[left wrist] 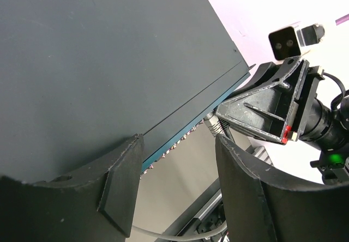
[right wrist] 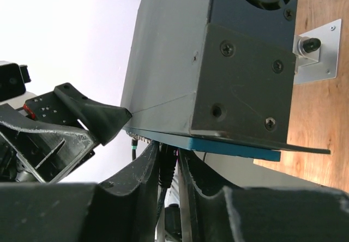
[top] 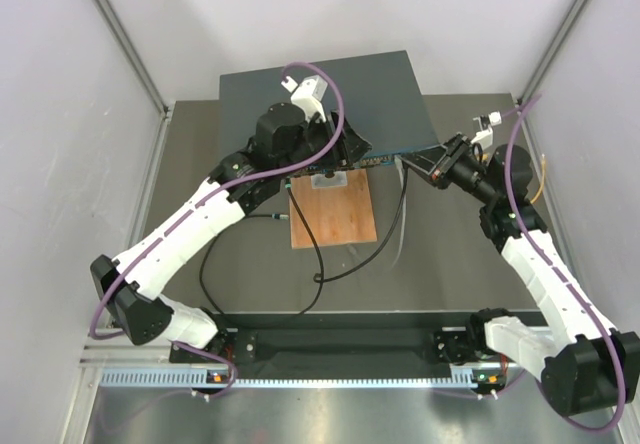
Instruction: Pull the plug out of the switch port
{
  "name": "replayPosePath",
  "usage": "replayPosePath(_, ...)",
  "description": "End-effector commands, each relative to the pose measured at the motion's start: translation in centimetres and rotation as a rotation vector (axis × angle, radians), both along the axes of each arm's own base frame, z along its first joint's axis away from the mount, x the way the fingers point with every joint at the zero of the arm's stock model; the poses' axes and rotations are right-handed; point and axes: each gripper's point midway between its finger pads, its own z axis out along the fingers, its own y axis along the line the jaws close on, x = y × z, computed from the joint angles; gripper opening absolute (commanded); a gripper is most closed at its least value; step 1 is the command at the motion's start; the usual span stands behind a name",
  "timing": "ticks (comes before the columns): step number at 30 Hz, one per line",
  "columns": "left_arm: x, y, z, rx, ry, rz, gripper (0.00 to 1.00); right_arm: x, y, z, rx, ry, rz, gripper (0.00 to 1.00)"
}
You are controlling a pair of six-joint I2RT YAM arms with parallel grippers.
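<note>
item: switch (top: 330,99). wide flat dark grey metal box, raised well above the far middle of the table (top: 450,264). its teal-blue front strip (right wrist: 229,148) faces the arms. in the right wrist view its end panel shows four screws, with a fan grille above.

item: plug (right wrist: 166,168). black, seated under the teal strip near the switch's right-hand corner, with its lead running down between the fingers of the right pincer.

item: right pincer (right wrist: 169,185). at the right end of the front strip, fingers drawn in close on either side of the plug. it appears clamped on the plug, though the contact faces are in shadow.

item: left pincer (left wrist: 177,190). fingers partly closed, over the front edge of the switch left of the right pincer. in the right wrist view one fingertip touches the switch's top face at that edge.

item: wooden board (top: 335,214). brown, flat on the table just in front of the switch, between the two arms. a small metal bracket (right wrist: 322,51) with a black stud is fixed to it.

item: black cable (top: 319,264). crosses the board and loops over the table towards the near edge.
</note>
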Motion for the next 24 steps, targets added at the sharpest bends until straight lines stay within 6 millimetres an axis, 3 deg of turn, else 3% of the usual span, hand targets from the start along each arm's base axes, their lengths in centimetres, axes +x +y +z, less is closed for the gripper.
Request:
replayPosePath(1, -0.4, 0.6, 1.8, -0.044, -0.042, -0.001, 0.61, 0.7, -0.6, 0.5, 0.024, -0.017, -0.070, 0.17)
replayPosePath(13, -0.7, 0.9, 1.5, -0.045, -0.034, 0.001, 0.61, 0.8, -0.8, 0.7, 0.089, -0.003, -0.092, 0.25)
replayPosePath(24, -0.9, 0.8, 1.5, -0.056, -0.032, -0.010, 0.61, 1.0, -1.2, 1.4, 0.110, -0.014, -0.120, 0.25)
